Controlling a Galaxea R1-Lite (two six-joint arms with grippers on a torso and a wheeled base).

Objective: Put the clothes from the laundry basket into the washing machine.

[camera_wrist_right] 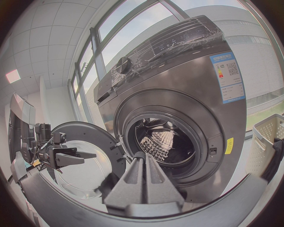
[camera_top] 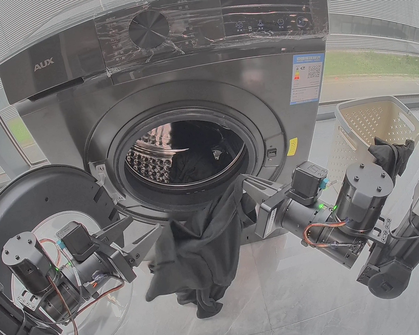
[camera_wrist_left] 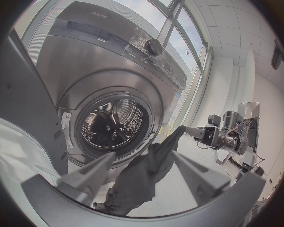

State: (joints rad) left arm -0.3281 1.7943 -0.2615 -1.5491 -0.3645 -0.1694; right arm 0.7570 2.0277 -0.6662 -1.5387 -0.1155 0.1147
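Head view: right claw [camera_top: 245,182] clenched on the top edge of a dark garment [camera_top: 203,252], holding it just below and in front of the washing machine's [camera_top: 172,76] open drum mouth [camera_top: 186,153]. From the pinch the cloth hangs down and away toward the left claw [camera_top: 143,229]; its lower folds are close to or touching the floor [camera_top: 296,294], cannot tell which. Left claw released, fingers spread, nothing between them. It sits beside the hanging cloth, apart from it, with the swung-open door [camera_top: 30,207] behind it. Right wrist view agrees: two fingers pressed together, a bit of dark fabric at the tips, drum mouth straight ahead and slightly above. Inside the drum, beyond the right claw, dark clothing [camera_top: 197,159] already lies. Laundry basket [camera_top: 372,120] stands behind the right arm, well back from the claw, with one more dark piece [camera_top: 391,154] draped over its rim. Judged step: carrying this garment into the drum; pick-up done, loading not yet. Next move calls for handing the garment across to the left claw, which closes on it before the right claw opens. Most of the cloth hangs below the opening, so the free left claw will likely have to gather the dangling end and feed it in, or it will drape out over the lip. After that, the piece on the basket is left to do.
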